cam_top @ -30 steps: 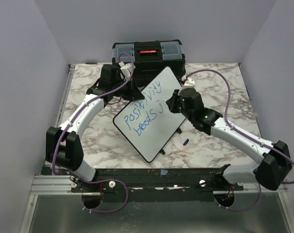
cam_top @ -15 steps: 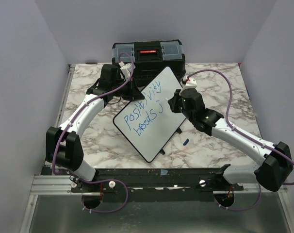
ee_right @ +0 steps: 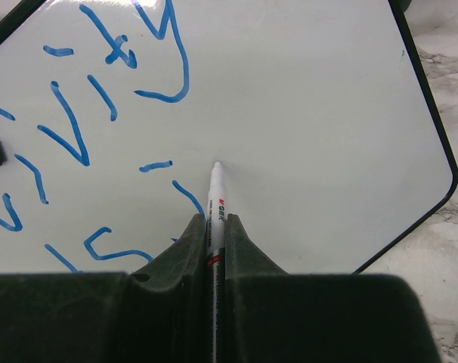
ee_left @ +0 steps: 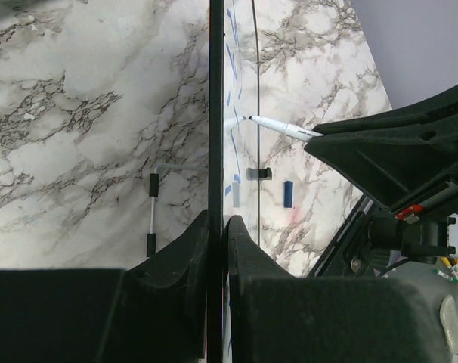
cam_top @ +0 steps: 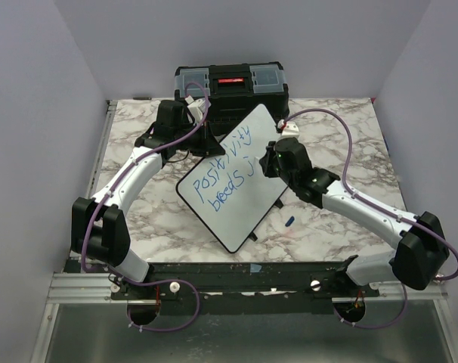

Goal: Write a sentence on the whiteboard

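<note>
Two tools are clenched: the whiteboard (cam_top: 238, 221) edge is pinched in the left tool (ee_left: 218, 224), and the marker (ee_right: 216, 189) is gripped lengthwise in the right tool (ee_right: 215, 228), tip pointed dead ahead at bare board right beside the sentence (cam_top: 223, 175).

Right wrist view: last stroke of sentence (ee_right: 69, 125) masked by right gripper (ee_right: 214, 242); letters cropped at left, top edges. Blue bit (cam_top: 289, 221) on tabletop (cam_top: 327, 227) too small to identify.
</note>
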Robot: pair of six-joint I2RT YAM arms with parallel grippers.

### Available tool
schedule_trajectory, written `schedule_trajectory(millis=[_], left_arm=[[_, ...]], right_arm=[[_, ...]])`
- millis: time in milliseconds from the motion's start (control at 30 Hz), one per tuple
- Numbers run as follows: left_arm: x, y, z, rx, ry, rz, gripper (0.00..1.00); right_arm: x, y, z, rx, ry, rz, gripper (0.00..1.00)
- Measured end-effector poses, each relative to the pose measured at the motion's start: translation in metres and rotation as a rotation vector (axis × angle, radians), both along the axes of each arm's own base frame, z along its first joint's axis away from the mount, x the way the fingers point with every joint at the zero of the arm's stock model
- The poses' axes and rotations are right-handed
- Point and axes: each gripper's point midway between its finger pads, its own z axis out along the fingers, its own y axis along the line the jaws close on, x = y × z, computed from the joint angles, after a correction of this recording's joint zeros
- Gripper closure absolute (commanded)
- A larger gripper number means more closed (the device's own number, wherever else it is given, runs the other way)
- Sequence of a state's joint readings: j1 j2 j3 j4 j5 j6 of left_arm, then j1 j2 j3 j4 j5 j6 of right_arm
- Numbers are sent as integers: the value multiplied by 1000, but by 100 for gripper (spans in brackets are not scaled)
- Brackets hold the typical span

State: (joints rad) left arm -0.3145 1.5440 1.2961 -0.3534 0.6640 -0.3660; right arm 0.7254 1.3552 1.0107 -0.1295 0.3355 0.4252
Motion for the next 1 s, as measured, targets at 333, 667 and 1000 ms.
schedule_trajectory(millis=[333, 667, 1000], left_arm=[[0, 0, 0, 0, 0, 0, 100], [-1, 0, -1, 2, 6, 1, 100], [-1, 1, -1, 3, 6, 1, 100]], right_arm=[[-2, 5, -4, -3, 13, 28, 99], [-5, 11, -5, 7, 23, 71, 99], [-10, 11, -8, 11, 29, 88, 99]])
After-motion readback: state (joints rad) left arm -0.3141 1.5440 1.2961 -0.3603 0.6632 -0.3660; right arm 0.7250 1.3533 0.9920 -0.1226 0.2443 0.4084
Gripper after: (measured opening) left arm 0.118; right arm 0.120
